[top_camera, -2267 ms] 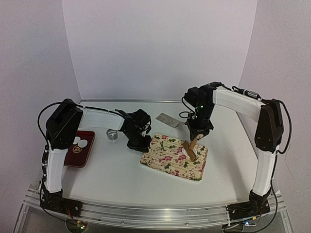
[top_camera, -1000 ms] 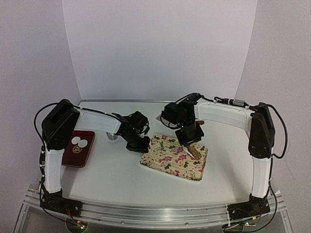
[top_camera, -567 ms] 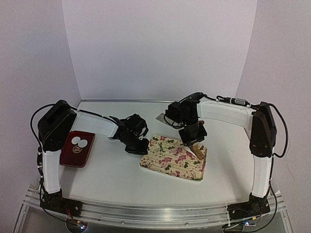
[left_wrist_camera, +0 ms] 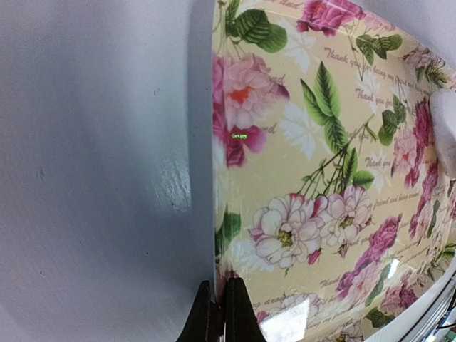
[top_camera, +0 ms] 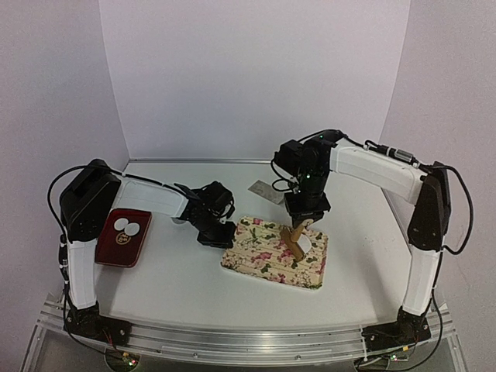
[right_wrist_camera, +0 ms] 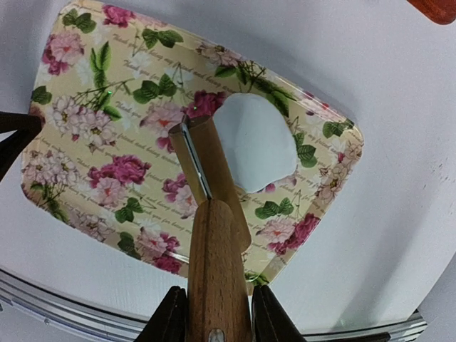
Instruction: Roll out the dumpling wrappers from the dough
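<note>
Right tool [right_wrist_camera: 214,317] is gripping a wooden roller [right_wrist_camera: 209,178] by its handle, head tilted down beside the flattened dough [right_wrist_camera: 256,142] on the floral board [right_wrist_camera: 92,164]. Left tool [left_wrist_camera: 216,319] is sitting shut at the board's edge. Two dumpling wrappers [top_camera: 122,225] are lying on the red tray [top_camera: 108,256].

Glossy floral-printed board [right_wrist_camera: 92,164], smooth wooden roller [right_wrist_camera: 214,242], matt white dough [right_wrist_camera: 260,146], smooth pale table [left_wrist_camera: 92,178] with faint sheen

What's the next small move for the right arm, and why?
Probably lower the wooden roller onto the white dough and push across: the roller sits tilted beside it, and the shut left gripper sits against the floral board.
</note>
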Tool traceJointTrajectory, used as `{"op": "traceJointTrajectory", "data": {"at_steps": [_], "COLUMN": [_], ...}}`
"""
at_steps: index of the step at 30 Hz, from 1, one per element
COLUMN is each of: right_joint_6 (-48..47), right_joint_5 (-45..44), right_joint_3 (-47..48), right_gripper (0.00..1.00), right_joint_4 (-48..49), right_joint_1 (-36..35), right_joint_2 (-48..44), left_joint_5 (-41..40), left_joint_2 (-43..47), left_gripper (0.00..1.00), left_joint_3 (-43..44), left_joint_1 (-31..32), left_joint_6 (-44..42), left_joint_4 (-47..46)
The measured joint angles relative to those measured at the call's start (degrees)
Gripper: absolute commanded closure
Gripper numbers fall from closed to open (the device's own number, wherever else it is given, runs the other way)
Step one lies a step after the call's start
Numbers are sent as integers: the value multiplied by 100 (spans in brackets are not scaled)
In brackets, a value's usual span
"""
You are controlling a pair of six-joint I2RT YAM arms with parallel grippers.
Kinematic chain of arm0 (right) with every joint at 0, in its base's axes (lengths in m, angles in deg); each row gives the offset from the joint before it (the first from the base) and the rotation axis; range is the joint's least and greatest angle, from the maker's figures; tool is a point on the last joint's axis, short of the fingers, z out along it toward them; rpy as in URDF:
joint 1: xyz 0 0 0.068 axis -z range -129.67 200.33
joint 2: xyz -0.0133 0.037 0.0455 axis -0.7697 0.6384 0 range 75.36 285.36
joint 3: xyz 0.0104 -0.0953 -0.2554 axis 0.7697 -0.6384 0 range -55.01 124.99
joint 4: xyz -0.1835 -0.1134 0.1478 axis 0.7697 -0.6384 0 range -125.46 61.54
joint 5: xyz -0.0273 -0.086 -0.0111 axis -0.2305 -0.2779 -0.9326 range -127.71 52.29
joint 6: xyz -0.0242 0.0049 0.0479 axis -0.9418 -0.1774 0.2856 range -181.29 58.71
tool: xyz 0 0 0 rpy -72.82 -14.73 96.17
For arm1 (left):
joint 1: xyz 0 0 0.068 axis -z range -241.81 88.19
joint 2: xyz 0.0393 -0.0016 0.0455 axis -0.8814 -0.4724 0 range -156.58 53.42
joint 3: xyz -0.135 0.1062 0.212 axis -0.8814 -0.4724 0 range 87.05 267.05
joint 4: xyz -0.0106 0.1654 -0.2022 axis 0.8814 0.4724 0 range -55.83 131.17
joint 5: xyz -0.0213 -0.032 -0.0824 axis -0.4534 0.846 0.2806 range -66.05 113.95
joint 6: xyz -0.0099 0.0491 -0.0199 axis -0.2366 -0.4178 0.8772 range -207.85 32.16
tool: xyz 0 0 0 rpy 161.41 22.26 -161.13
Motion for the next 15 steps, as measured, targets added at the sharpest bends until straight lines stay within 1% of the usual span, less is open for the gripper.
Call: {"op": "traceJointTrajectory", "data": {"at_steps": [7, 15], "right_joint_6": [-80, -164], "right_joint_5": [44, -383], "right_joint_3": [106, 286], "right_gripper": [100, 100], "right_joint_4": [-32, -37], "right_joint_1": [-37, -37], "right_joint_2": [-47, 108], "left_joint_5": [-9, -12], "left_joint_2": [-10, -22], "left_gripper": [100, 100], "left_joint_3": [73, 115], "left_joint_1": [31, 41], "left_joint_6": [11, 30], "left_joint_4": [187, 282]}}
